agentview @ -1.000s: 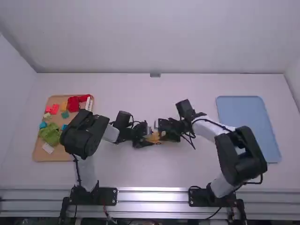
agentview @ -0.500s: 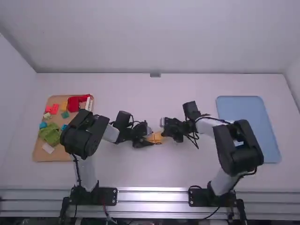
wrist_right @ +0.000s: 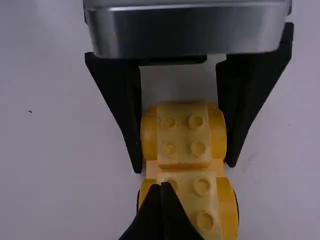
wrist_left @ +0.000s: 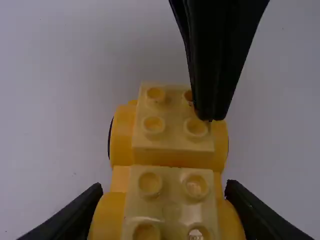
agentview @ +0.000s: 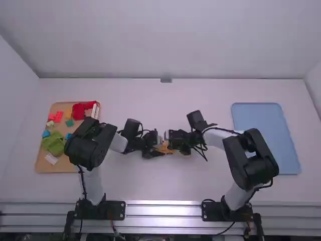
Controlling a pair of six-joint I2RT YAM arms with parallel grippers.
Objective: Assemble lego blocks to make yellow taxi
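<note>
In the high view, my left gripper (agentview: 156,147) and my right gripper (agentview: 171,142) meet at the yellow car assembly (agentview: 163,147) near the table's middle. In the left wrist view, the assembly (wrist_left: 172,157) has rounded yellow wheel pieces and two pale yellow studded blocks; my left gripper (wrist_left: 164,192) is shut on its near end. The right wrist view shows the same assembly (wrist_right: 184,131) between the left gripper's fingers. My right gripper (wrist_right: 162,187) is shut with nothing visibly held, its tips over the corner of the other pale block (wrist_right: 192,192).
A wooden tray (agentview: 44,163) at the left carries red, green, blue, yellow and white pieces, partly behind the left arm. At the right lies a blue tray (agentview: 263,130), close to the right arm's elbow.
Half a second ago the right gripper had drawn back to the right from the assembly; now it is over it again. The left arm and the assembly stay in place.
</note>
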